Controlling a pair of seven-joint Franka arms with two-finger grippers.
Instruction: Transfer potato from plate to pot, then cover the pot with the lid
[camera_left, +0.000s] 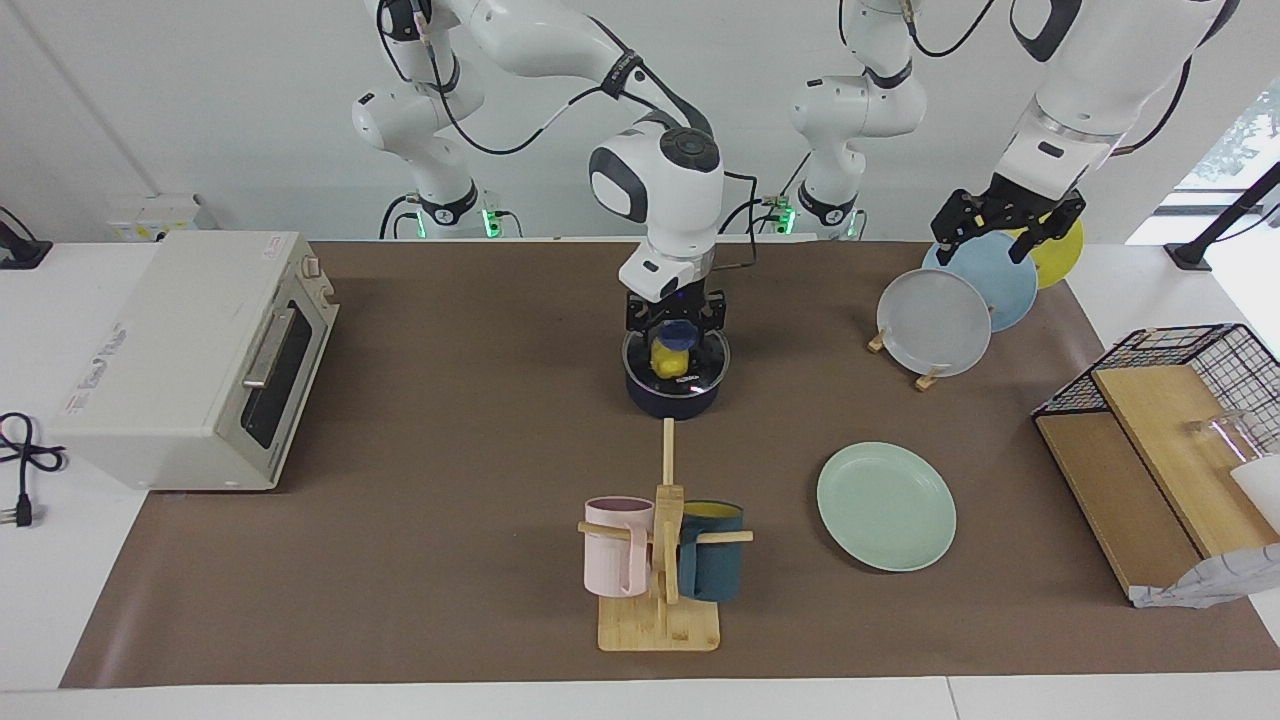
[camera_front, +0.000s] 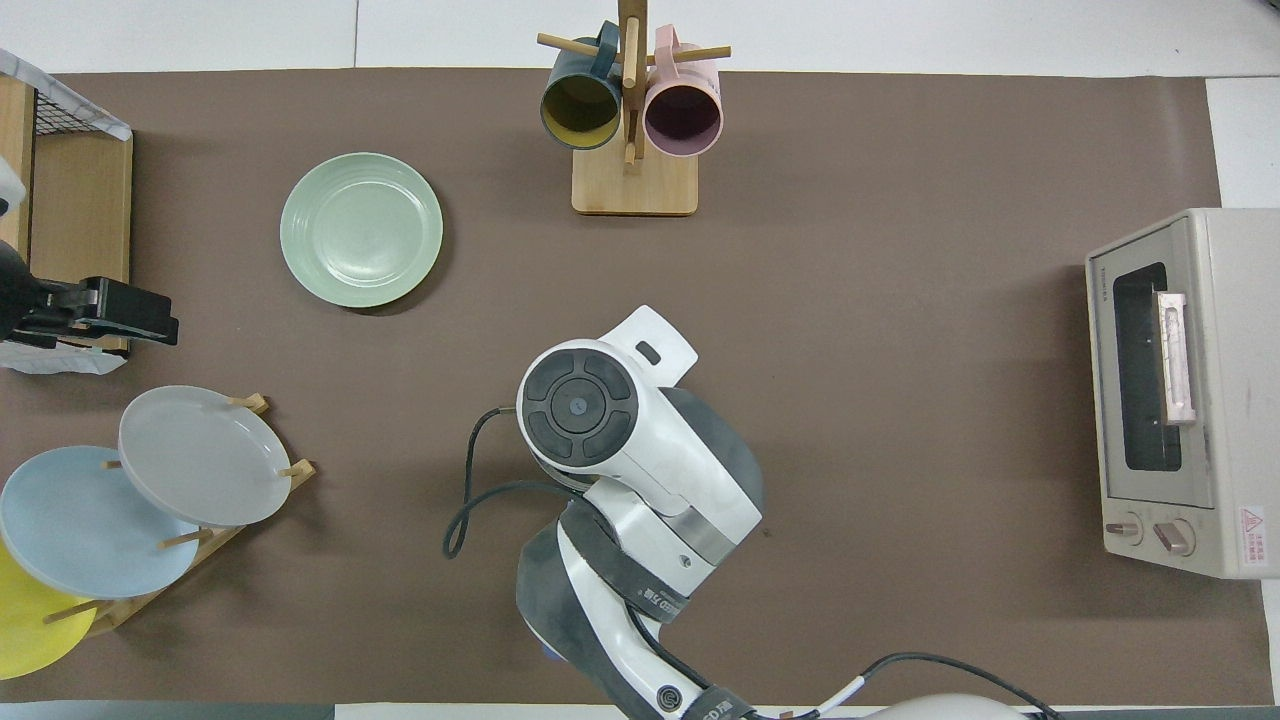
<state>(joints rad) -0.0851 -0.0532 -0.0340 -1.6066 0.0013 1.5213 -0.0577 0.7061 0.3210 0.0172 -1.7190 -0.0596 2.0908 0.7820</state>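
- Your right gripper (camera_left: 676, 335) sits straight down on top of the pot (camera_left: 672, 396), mid-table. Its fingers are opening around the blue knob of the lid (camera_left: 700, 372); in the overhead view the arm's wrist hides gripper, lid and pot alike.
- Directly under that gripper, the lid lies across the pot's mouth, glass rim showing all round the fingers.
- Through the glass, just below the fingertips, you can see the potato (camera_left: 667, 360) inside the pot, bright yellow against the dark interior.
- Pot's handle: cannot make it out from either view.
- Out from the gripper, farther from the robots, stands the mug tree (camera_left: 661, 560) (camera_front: 632, 130). A pink mug (camera_left: 616, 558) (camera_front: 684, 112) hangs on the right arm's side and a dark teal mug (camera_left: 712, 562) (camera_front: 581, 103) on the left arm's side; both are tipped so their mouths face the overhead camera, the teal one yellow inside.
- Farther from the robots than the gripper and toward the left arm's end, the mint-green plate (camera_left: 886, 506) (camera_front: 361, 229) lies flat, nothing on it.
- Your left gripper (camera_left: 1006, 225) (camera_front: 100, 315) hangs near the plate rack (camera_left: 925, 375) (camera_front: 190, 545), well apart from the pot. Fingers spread, grasping nothing.
- In that rack: grey, blue and yellow plates standing on edge.
- At the left arm's end sits a wire basket (camera_left: 1200, 350) with wooden boards.
- At the right arm's end stands the toaster oven (camera_left: 190, 360) (camera_front: 1180, 390), door shut.
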